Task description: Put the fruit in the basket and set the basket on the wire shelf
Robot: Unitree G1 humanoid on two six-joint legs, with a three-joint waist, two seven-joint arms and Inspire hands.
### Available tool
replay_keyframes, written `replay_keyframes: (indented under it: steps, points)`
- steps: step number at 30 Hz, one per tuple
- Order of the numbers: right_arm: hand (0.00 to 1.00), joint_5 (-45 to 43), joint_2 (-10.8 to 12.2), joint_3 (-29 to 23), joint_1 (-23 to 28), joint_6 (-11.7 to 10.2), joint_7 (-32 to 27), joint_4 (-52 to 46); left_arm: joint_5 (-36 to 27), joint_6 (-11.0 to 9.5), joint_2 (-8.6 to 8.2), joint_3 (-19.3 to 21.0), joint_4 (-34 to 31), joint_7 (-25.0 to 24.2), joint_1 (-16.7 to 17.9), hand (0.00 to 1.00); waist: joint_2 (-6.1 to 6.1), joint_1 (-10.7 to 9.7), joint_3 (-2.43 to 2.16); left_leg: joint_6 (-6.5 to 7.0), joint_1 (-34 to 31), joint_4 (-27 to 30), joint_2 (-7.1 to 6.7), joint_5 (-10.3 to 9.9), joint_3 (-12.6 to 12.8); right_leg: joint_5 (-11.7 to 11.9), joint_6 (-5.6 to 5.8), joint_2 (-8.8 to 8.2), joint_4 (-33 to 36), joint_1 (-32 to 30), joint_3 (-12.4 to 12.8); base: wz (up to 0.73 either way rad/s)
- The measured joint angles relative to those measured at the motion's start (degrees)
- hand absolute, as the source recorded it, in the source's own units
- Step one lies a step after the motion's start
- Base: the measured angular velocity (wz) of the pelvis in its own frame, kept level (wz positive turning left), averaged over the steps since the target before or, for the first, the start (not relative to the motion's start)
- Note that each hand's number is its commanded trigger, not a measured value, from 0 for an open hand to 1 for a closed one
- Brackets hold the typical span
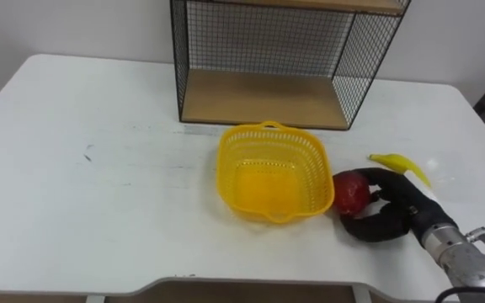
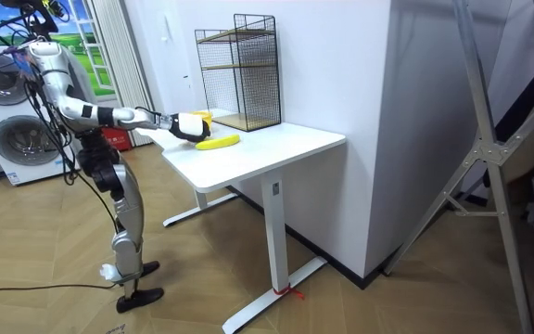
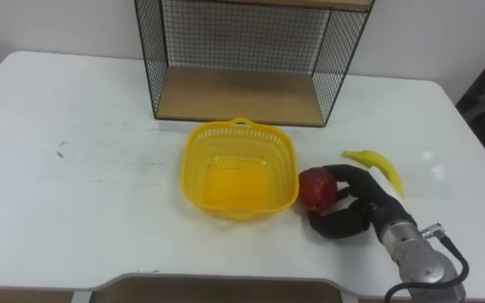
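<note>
1. Black fingers of my right hand (image 1: pixel 391 212) were curled round the red fruit (image 1: pixel 352 193), just beside the basket's right wall
2. I saw the yellow basket (image 1: pixel 269 128) was empty, so nothing was loaded yet
3. The banana (image 1: pixel 401 163) lay on the table (image 1: pixel 99 168) just beyond the hand
4. Both fruits, then the lift onto the wire shelf (image 1: pixel 259 97) behind, remained

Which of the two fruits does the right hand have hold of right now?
The round red fruit beside the yellow plastic basket: the right hand has its fingers curled round it. The yellow banana lies free on the white table beyond the hand.
</note>
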Motion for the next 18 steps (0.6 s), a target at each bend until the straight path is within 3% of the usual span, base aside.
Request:
replay_keyframes:
  steps: [18]
  points:
    - [1.0,7.0,0.0,-1.8,0.3,0.0,-0.6,2.1,-0.1,-0.1,-0.41,0.7,0.4,0.2,0.4,0.0,-0.16,-0.1,0.1,0.02,0.4,-0.2,0.0,0.0,0.2,0.0,0.0,0.05,0.1,0.2,0.3,0.0]
